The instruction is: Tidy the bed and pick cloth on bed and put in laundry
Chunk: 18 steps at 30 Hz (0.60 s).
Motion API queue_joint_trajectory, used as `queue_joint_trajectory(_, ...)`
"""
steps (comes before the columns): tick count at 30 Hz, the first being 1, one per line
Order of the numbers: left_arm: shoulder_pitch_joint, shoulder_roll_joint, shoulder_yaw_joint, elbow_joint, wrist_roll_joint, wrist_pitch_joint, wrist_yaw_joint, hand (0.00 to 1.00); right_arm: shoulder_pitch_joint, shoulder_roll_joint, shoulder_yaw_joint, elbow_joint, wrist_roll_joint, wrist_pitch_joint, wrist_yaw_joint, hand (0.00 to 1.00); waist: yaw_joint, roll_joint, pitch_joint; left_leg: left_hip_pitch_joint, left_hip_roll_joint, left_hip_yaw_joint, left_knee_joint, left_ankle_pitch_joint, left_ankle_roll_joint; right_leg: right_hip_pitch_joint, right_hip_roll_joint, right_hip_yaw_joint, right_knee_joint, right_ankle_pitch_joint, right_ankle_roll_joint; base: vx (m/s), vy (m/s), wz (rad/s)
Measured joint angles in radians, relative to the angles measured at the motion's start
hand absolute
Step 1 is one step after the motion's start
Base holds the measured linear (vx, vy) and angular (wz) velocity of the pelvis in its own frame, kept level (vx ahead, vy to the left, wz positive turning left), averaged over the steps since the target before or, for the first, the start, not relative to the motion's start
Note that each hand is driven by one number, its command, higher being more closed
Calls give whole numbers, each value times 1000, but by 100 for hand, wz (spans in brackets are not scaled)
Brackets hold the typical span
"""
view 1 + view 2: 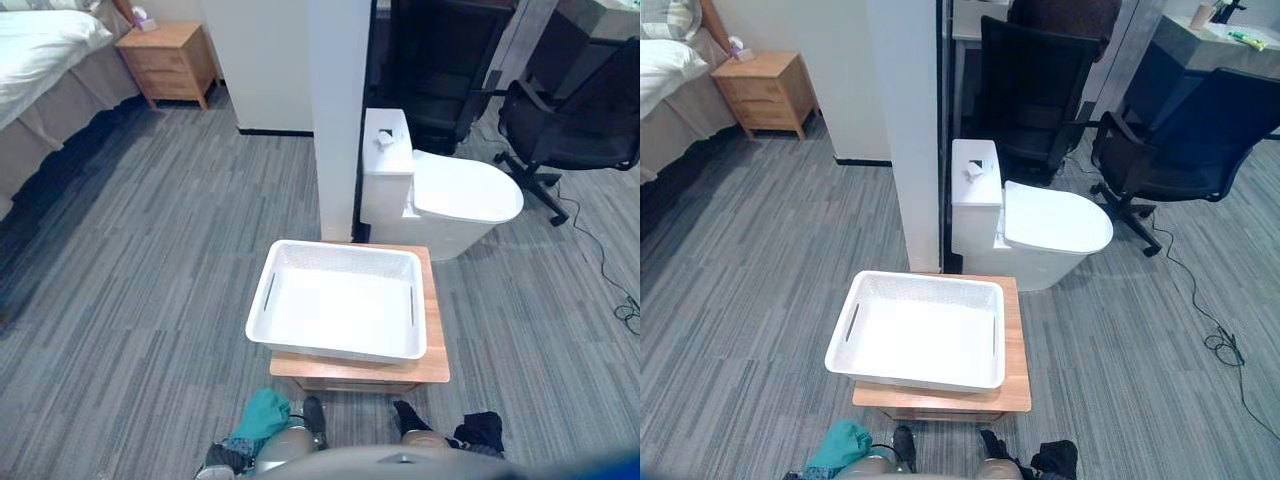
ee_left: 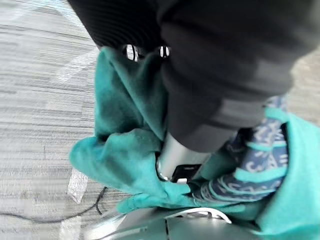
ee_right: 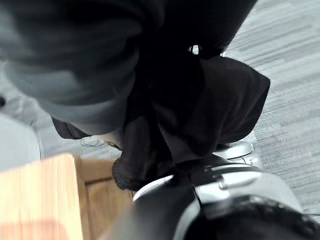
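**Clothes carried to the laundry basket, drop still to do**

The white basket (image 1: 340,310) sits empty on a small wooden tabletop (image 1: 436,345). It is the landmark here. On the near side of the basket, low and toward its left corner, a teal cloth (image 1: 262,415) hangs bunched from the left hand (image 2: 115,25). A blue patterned stretch of fabric shows beside it in the left wrist view. Near the basket's right front corner, a black cloth (image 1: 482,430) hangs from the right hand (image 3: 200,25). Both hands are buried in fabric, and both are clamped. The bed (image 1: 40,50) lies well beyond the basket, to its far left.

By my reading the carrying is done and the step is delivery. Next, each bundle should be lifted forward over the near rim and let go inside, clear of the tabletop edge.
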Motion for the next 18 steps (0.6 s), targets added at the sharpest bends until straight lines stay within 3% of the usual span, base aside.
queue_joint_trajectory(2, 4, -7, 18, 2, 0, 1, 4, 100, 0, 3, -4, 0, 4, -1, -18, 100, 0, 0, -6, 12, 4, 6, 0, -6, -1, 10, 2, 1, -2, 5, -7, 82, -60, -14)
queue_joint_trajectory(3, 0, -13, 81, 4, 0, 4, 2, 100, 4, 7, -121, -29, 5, 0, -24, 100, 3, -5, -11, 18, 12, 27, 0, -13, -3, 10, 6, 8, -6, 5, -7, 91, -62, -25)
queue_joint_trajectory(5, -8, -18, 96, 10, -1, 6, 0, 100, -6, -38, -187, -66, 6, -1, -6, 100, 3, 3, -16, 27, 14, 31, 0, -20, -8, 20, 7, 11, -14, 7, -4, 111, -61, -19)
queue_joint_trajectory(8, -24, -14, 139, 37, 1, 25, 4, 100, -62, -95, -199, -82, -15, -2, -81, 100, 0, -7, -19, 47, 23, 42, 0, -31, -21, 38, 14, 12, -23, 12, 6, 91, -58, -12)
queue_joint_trajectory(10, -39, -9, 142, 34, 1, 26, 1, 100, -113, -125, -220, -113, -14, 2, -81, 100, 2, -12, -20, 45, 23, 40, 0, -33, -25, 40, 17, 5, -24, 14, 13, 86, -37, 1)
queue_joint_trajectory(12, -43, -6, 150, 33, 0, 25, -1, 100, -164, -179, -229, -185, -15, 12, -70, 100, 4, -12, -20, 45, 24, 33, 0, -35, -24, 43, 13, -4, -25, 12, 18, 92, -45, 8)
queue_joint_trajectory(15, -24, -2, 152, 31, 0, 17, -6, 100, -233, -283, -172, -438, -21, 11, -70, 100, 2, -12, -21, 44, 17, 25, 0, -44, -20, 43, 5, -15, -24, 13, 36, 99, -2, 3)
queue_joint_trajectory(18, -4, 13, 130, 26, -1, 13, -6, 100, -309, -323, -136, -604, -76, 9, -82, 100, 2, -16, -19, 42, 19, 17, 0, -47, -21, 39, 9, -28, -15, 17, 42, 83, 3, 5)
